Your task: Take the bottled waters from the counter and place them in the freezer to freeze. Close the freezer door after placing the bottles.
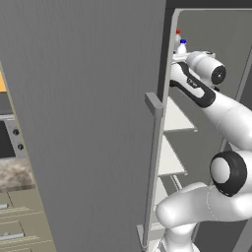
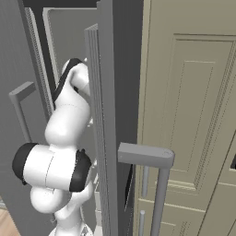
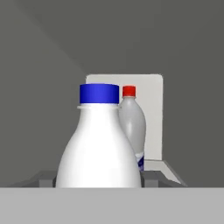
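Observation:
The freezer (image 1: 211, 29) stands open, and my arm reaches into its top. The stubbier blue-capped bottle (image 3: 99, 144) stands upright, close in the hand view, with my gripper (image 3: 99, 178) shut on its lower body; dark fingertips (image 3: 43, 177) flank it on either side. The slimmer red-capped bottle (image 3: 131, 127) stands just behind it in front of a white panel. In the left base view both bottles, blue-capped (image 1: 182, 47) and red-capped (image 1: 177, 37), sit on the top shelf just beyond my hand. The freezer door (image 1: 88, 123) is swung wide open at the right; the left door, its bar handle (image 1: 152, 167) facing me, is shut.
White shelves (image 1: 176, 118) step down below my arm inside the compartment. The counter (image 1: 17, 174) shows past the shut door at lower left, over beige drawers (image 1: 19, 221). The open grey door (image 2: 108, 115) and a beige panelled cabinet (image 2: 193, 115) bound the right side.

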